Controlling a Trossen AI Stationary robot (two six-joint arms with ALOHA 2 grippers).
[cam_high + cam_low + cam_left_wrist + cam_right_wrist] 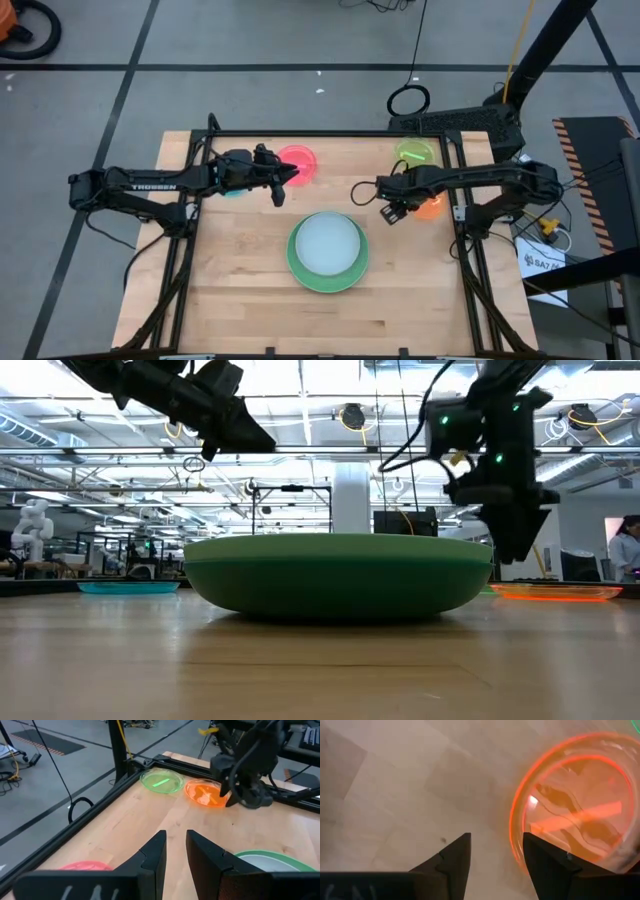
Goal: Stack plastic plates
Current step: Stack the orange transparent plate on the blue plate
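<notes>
A stack sits mid-table: a large green plate [328, 250] [335, 575] with a pale light-blue plate [327, 243] lying in it. Flat on the wood are a pink-red plate [298, 162] [85, 866], a yellow-green plate [415, 152] [161, 781], an orange plate [431, 207] [575, 820] and a translucent blue plate [234, 191] [128, 587], which is half hidden under the left arm. My left gripper [284, 181] [175, 851] hovers open beside the pink-red plate. My right gripper [391, 211] [495, 856] hangs open above the table, at the orange plate's left rim.
A black frame [330, 133] runs along the table's far and side edges. Bare wood [250, 300] lies along the near half, around the stack. Beyond the table there are floor cables, lab equipment and a person [625, 550] far off at the right.
</notes>
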